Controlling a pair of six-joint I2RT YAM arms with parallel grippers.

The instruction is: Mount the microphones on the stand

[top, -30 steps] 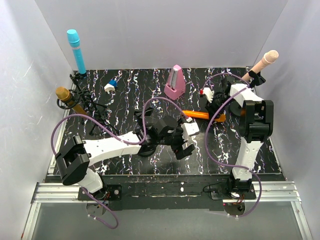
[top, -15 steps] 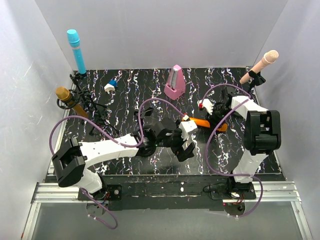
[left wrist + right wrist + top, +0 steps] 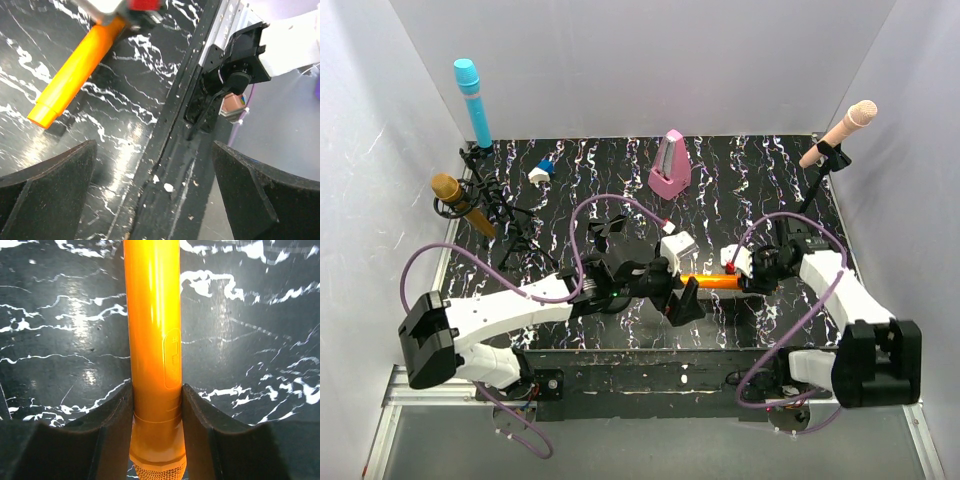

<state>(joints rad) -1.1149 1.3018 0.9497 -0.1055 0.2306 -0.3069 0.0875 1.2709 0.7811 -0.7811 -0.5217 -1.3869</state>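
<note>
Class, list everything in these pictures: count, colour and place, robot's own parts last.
Stands: black, count unclear, left and right edges.
Cyan microphone: one, upright in stand, far left.
Gold microphone: one, tilted in stand, left.
Pink-beige microphone: one, tilted in stand, far right.
Orange microphone: one, level, near centre.
Metronome: one, pink, far centre.
Small item: one, white and blue, left of metronome.
Table: one, black, white-veined.
Left hand: one, open, by orange microphone's tail.
Right hand: one, shut on orange microphone near its head.
</note>
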